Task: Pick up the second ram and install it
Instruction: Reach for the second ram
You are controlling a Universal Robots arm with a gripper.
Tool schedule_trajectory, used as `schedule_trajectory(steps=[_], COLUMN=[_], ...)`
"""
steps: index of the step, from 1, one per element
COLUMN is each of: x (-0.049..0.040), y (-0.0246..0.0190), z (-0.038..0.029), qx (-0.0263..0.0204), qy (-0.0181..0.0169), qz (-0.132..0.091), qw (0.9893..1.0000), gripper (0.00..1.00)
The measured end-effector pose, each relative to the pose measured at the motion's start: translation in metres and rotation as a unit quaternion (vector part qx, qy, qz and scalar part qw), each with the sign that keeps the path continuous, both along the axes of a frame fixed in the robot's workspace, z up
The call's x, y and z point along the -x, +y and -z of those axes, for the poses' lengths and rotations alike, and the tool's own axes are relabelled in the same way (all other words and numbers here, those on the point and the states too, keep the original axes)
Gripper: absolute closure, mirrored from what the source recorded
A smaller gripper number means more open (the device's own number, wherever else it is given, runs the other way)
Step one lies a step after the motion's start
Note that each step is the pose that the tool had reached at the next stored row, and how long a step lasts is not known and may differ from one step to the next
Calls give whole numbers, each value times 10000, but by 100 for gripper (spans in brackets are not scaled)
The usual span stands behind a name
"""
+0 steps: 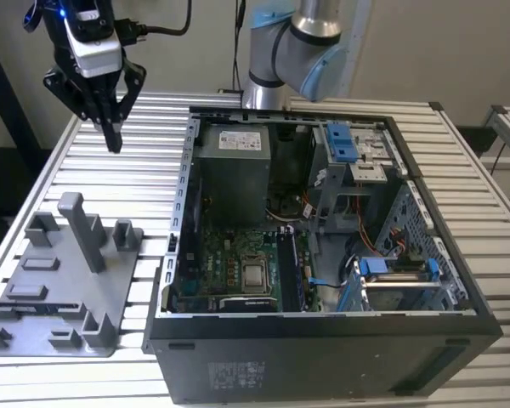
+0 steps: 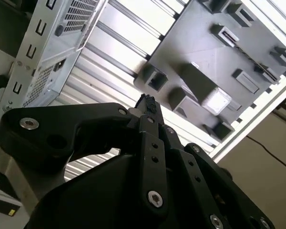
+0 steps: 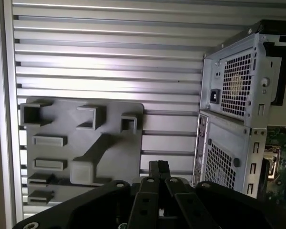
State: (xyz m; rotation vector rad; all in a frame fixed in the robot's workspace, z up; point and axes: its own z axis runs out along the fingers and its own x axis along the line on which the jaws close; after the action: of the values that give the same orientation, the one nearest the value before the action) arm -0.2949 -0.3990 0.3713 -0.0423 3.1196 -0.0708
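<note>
My gripper [image 1: 113,143] hangs shut, fingers pointing down, above the slatted table at the exterior view's far left, beyond the grey holder tray [image 1: 64,280]. Nothing shows between its fingertips [image 2: 147,101] in both wrist views [image 3: 158,165]. A thin dark stick, which looks like the second ram [image 1: 34,306], lies on edge in a long slot at the tray's near side. The open computer case [image 1: 323,348] lies on the exterior view's right of the tray. Its motherboard [image 1: 229,246] faces up, with the memory slots [image 1: 291,268] beside the processor socket [image 1: 255,276].
The tray carries a tall grey post [image 1: 83,229] and several raised blocks. The case's rear panel [image 3: 229,95] stands close beside the gripper. The arm's base [image 1: 297,51] rises behind the case. The table edge [image 3: 7,119] runs along the tray's left side.
</note>
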Motion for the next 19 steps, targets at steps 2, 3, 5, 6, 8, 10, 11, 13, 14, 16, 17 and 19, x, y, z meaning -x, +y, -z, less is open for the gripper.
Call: schedule_trajectory(steps=[2,3,5,6,8,10,11,13,14,16,17,19], x=[51,77,130,155,206,258,284,341,371,444,485,554], y=[0,0,0,0,0,0,0,0,0,0,0,0], z=[7,11,19,23,30,37,41,46,48,53,55,55], qx=[20,29,49,57,77,96,106,126,136,152,157,159], qy=[0,0,0,0,0,0,0,0,0,0,-1,-1], qz=[-15,-23,-38,-45,-60,-76,-84,-98,-104,-113,-117,-128], qw=[10000,10000,10000,10000,10000,9999,9999,9999,9999,9998,9998,9998], gripper=[89,89,89,89,89,89,89,89,89,89,89,89])
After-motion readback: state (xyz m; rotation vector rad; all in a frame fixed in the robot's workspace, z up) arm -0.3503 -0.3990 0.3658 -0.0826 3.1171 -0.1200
